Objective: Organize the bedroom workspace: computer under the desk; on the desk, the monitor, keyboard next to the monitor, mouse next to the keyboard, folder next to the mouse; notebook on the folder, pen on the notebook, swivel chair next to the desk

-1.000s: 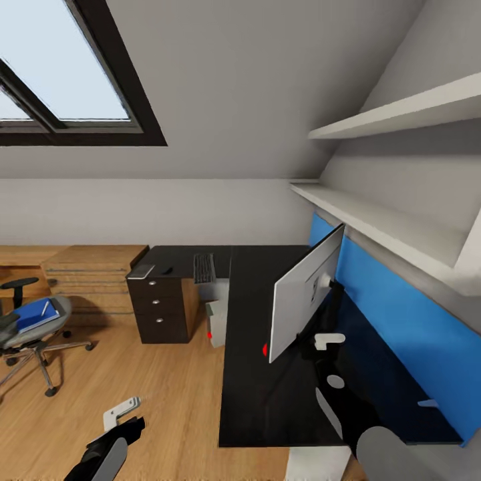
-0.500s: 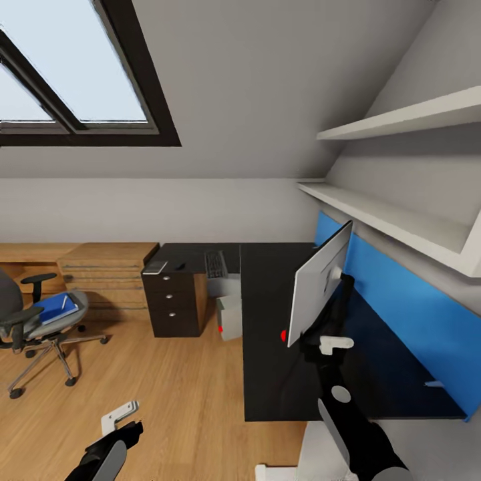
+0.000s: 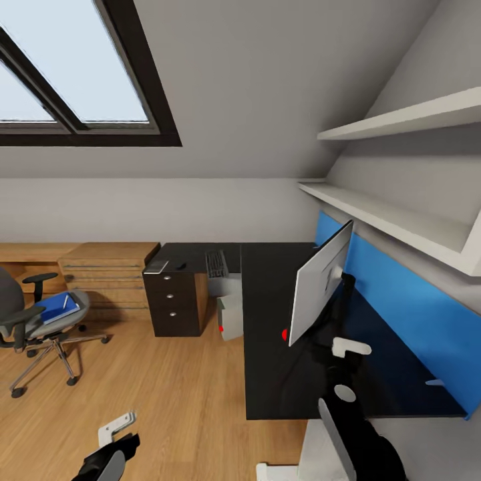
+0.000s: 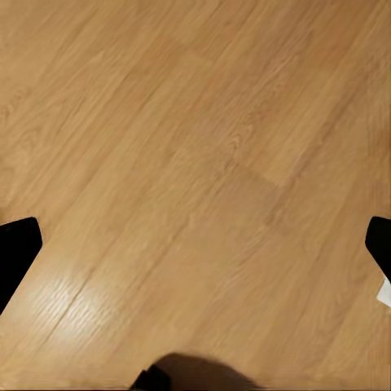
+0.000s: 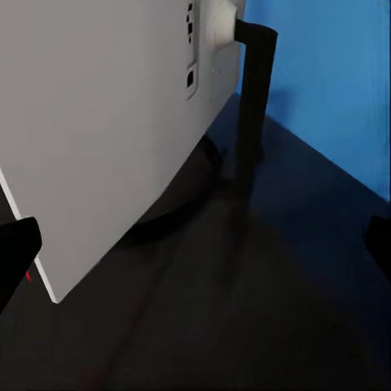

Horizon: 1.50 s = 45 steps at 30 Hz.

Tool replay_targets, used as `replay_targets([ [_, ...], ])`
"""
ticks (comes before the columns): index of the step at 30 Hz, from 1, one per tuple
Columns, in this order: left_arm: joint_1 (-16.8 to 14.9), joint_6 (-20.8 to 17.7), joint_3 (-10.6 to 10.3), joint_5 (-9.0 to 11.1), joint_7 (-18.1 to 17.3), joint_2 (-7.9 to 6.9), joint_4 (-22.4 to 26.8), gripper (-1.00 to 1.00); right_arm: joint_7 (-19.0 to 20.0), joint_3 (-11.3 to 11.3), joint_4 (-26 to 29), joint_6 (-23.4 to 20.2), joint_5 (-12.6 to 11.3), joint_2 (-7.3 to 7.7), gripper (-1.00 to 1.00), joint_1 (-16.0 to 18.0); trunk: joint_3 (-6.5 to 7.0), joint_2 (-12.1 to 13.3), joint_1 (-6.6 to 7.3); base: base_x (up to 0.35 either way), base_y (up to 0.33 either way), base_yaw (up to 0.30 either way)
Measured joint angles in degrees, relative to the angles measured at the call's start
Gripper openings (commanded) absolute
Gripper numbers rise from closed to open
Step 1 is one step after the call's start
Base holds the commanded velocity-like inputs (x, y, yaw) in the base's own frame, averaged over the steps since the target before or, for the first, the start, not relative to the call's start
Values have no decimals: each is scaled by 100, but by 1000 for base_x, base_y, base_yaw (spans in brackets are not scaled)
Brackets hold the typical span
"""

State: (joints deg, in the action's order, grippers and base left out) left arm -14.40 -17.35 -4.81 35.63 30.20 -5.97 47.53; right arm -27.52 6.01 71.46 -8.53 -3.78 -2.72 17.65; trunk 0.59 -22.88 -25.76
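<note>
**A:** Start with the head view. Why is the monitor turned that way?

**B:** It stands on the desk with its white back to the robot and its screen facing left, away from the blue wall panel, so I judge it needs turning. The right gripper hovers just behind it over the black top, well placed to reach the stand. I can't tell from here how its jaws are set.

**A:** And the rest?

**B:** The keyboard lies on the far wing of the desk, well apart from the monitor. The computer sits on the floor under the desk, where it belongs. The chair is off to the left, well away from the desk, and carries the blue folder with a thin white pen on it (the notebook I can't pick out for sure). The left gripper hangs low over the floor, idle.

**A:** Left wrist view?

**B:** Bare wooden floor, with a dark fingertip at each edge: jaws wide open, holding nothing.

**A:** Right wrist view?

**B:** The monitor's white back, its black stand and the desk top. The fingertips sit far apart at the frame's sides, so open and empty, aimed toward the stand.
</note>
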Motion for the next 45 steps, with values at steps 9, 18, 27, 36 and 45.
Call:
replay_targets([
  [9,0,1412,-628,-342,-363,28,-1411,100,-230,623,966,-170,-164,-8,100,-625,0,0,0,0,15,0],
  [18,0,1777,-897,-460,-647,46,-1904,100,-236,971,1041,-134,-183,-10,100,-686,0,0,0,0,238,0],
  [27,0,1790,-903,-466,-659,60,-1919,100,-255,1003,1050,-109,-161,-13,100,-687,0,-1,2,116,264,0],
  [36,0,1791,-906,-470,-658,64,-1963,100,-275,990,1056,-100,-126,0,100,-687,0,0,0,58,46,0],
  [45,0,1798,-1006,-478,-657,75,-2020,100,-383,972,1066,31,-115,14,100,-687,0,-1,2,139,2,0],
])
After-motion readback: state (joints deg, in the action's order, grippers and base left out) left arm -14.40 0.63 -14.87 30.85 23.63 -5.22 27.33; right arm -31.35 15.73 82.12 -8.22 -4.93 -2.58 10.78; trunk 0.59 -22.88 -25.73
